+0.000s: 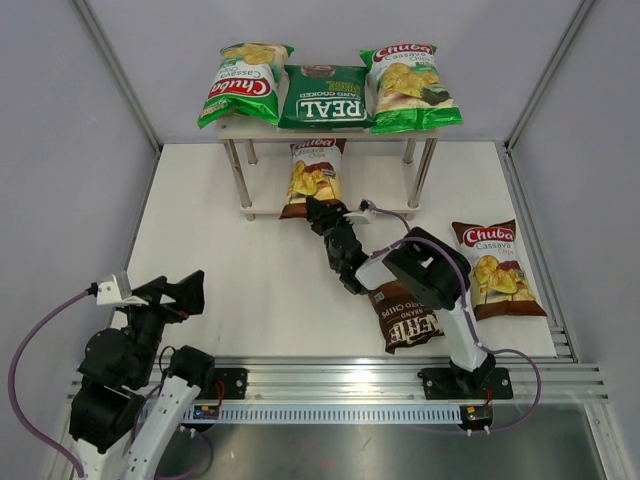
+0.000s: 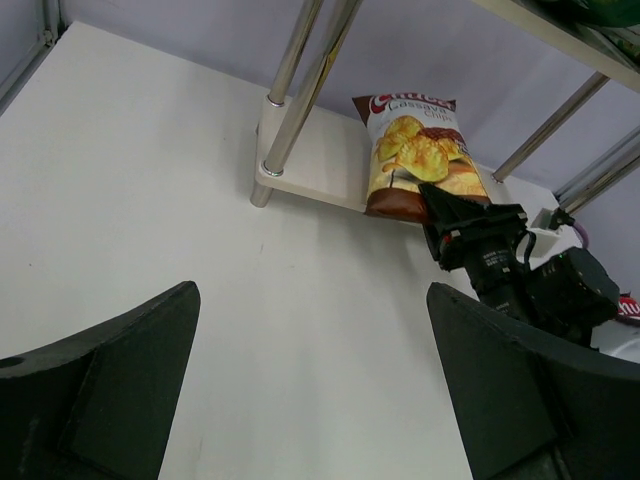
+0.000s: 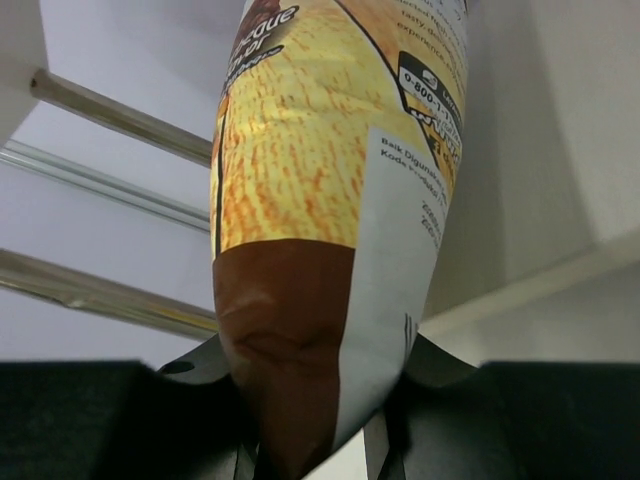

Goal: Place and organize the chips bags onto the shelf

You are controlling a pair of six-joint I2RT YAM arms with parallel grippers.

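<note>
- The left claw (image 2: 310, 290) is seen high over the desk (image 1: 250, 270) at the near left, its jaws spread fully apart, with nothing held or touched.
- A Kettle bag (image 1: 405, 318) is laid flat on the desk beside the right arm's base.
- A brown-and-white Chuba bag (image 1: 497, 268) is laid on the desk at the right.
- The right claw (image 1: 318, 212) is clamped on the near end of another brown-and-white Chuba bag, the gripped bag (image 1: 315, 175), which is rested on the lower board of the shelf (image 2: 315, 165).
- On the top board, a REAL bag (image 1: 323, 97) is set between two light-green Chuba bags (image 1: 243, 82).
</note>
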